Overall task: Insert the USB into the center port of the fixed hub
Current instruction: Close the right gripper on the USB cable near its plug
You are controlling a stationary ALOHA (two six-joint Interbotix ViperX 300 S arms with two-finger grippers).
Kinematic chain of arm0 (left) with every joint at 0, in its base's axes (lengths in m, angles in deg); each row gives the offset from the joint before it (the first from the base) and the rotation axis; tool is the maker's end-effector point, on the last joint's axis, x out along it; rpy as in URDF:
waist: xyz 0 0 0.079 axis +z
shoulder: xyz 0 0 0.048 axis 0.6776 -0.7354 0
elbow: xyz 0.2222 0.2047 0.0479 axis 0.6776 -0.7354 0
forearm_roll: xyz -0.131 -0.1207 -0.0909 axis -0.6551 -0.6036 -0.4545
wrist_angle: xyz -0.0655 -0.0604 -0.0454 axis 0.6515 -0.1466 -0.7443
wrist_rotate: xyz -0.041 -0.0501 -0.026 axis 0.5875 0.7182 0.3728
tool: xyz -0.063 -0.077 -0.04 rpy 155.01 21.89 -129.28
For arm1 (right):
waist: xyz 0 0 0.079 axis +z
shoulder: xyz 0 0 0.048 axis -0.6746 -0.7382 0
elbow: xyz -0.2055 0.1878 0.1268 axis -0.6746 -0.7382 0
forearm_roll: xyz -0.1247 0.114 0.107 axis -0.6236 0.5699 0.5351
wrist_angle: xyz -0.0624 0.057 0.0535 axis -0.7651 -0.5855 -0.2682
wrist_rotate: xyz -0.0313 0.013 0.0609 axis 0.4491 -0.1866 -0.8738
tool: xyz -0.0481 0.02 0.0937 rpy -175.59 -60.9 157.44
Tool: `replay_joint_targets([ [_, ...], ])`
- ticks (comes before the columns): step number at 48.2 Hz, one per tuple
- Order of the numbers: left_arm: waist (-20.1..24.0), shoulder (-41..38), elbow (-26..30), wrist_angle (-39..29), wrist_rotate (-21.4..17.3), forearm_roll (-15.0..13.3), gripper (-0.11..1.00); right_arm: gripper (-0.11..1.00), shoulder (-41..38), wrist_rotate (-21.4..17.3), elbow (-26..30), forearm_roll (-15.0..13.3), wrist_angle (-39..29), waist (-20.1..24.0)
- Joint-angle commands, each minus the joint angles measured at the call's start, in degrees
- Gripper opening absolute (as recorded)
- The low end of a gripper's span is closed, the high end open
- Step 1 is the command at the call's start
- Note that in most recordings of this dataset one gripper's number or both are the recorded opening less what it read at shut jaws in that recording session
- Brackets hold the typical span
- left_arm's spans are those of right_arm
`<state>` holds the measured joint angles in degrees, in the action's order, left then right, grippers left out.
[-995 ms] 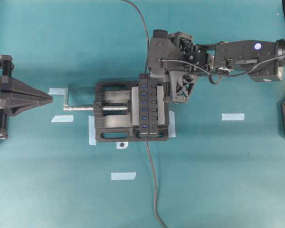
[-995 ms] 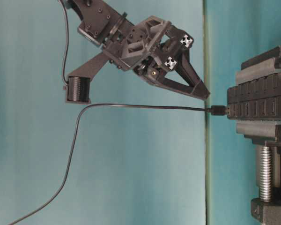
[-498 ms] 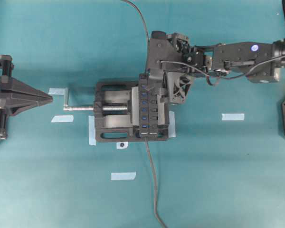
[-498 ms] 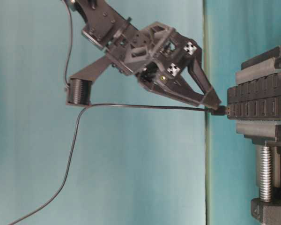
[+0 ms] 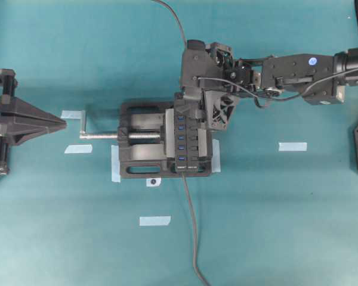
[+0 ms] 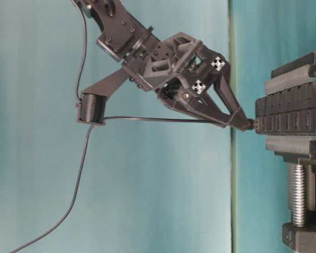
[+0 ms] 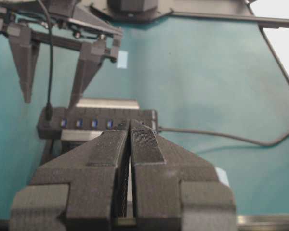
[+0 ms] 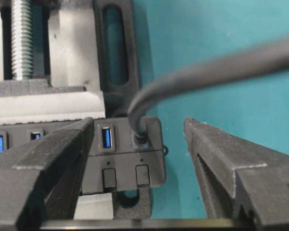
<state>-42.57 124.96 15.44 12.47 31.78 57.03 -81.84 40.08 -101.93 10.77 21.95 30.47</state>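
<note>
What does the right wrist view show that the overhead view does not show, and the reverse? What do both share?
Only the right wrist view: the USB sits in the end slot of the fixed hub, and the right gripper has its fingers open on either side, clear of it. Only the overhead view: the whole vise, its silver crank, the shut left gripper at the left, the hub's lead, tape pieces. Both: the right gripper at the hub's end.
</note>
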Motion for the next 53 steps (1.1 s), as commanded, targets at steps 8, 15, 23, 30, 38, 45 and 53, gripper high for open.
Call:
replay_joint_targets([
  [8,0.09,-0.18,1.32,0.35,0.26,0.09,0.0,0.58,0.35,0.0,1.49,0.0,0.53,0.0],
  [15,0.09,-0.18,1.23,0.26,0.26,0.09,0.0,0.3,0.26,0.0,1.67,-0.09,0.7,0.0],
  [23,0.09,-0.18,1.14,0.26,0.26,0.09,0.0,0.1,0.35,-0.09,1.67,0.18,0.7,0.18],
  [30,0.09,-0.18,1.14,0.26,0.26,0.09,0.0,0.07,0.35,-0.53,1.67,0.26,0.7,0.35],
  [38,0.09,0.0,1.14,0.26,0.26,0.09,0.0,0.07,0.44,-2.46,1.67,0.26,0.88,0.35],
  [45,0.09,0.44,1.14,0.09,0.26,0.09,0.0,0.07,0.79,-3.87,1.67,0.26,1.05,0.35],
  [53,0.09,0.88,1.14,-0.88,0.35,0.09,0.0,0.07,1.41,-3.96,1.67,0.35,0.88,0.35],
])
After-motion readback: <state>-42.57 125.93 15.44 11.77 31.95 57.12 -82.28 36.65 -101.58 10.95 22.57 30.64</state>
